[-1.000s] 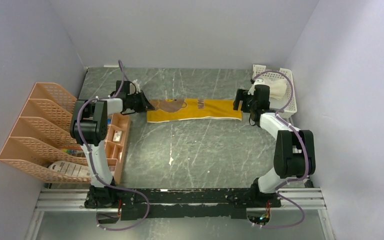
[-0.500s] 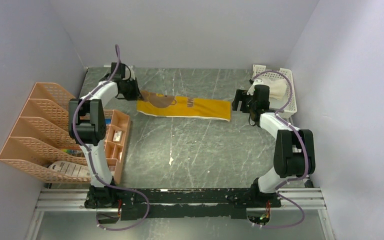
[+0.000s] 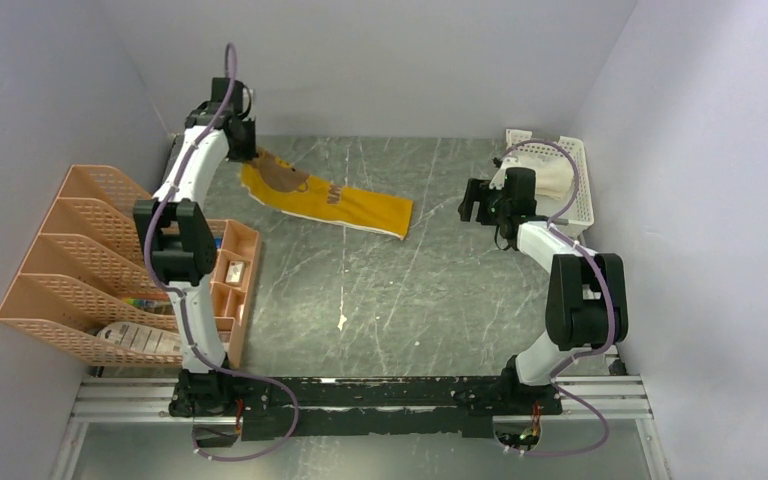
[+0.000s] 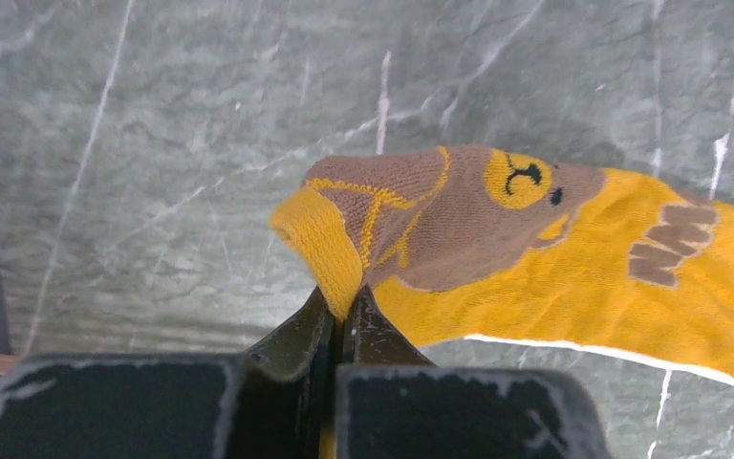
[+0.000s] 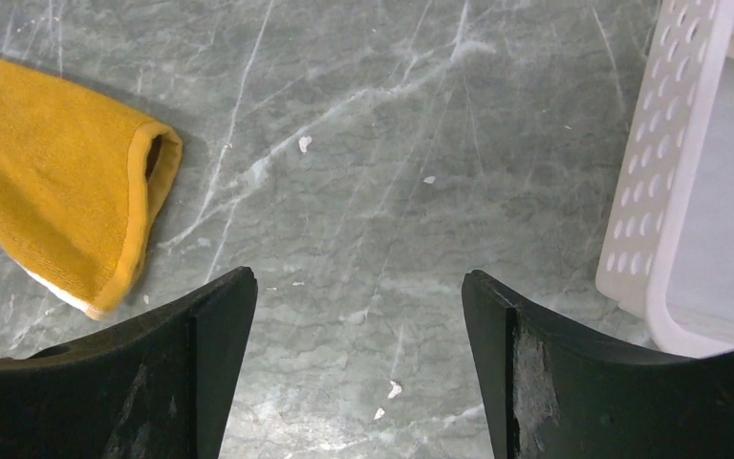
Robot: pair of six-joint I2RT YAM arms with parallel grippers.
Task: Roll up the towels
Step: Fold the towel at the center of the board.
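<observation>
left tool (image 4: 346,314) pinched on yellow towel (image 4: 554,287) corner | right tool (image 5: 358,316) apart, bare | cream towel (image 3: 558,182) half-hidden in basket (image 5: 664,172)

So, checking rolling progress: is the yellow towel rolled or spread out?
Not rolled: the yellow towel lies as a long strip, one end pinched in the left gripper.

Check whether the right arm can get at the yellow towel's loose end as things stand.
Probably yes. The right tool is open and only bare table lies between it and the loose end of the yellow towel. The basket sits off to its other side. The left tool grips the far end.
</observation>
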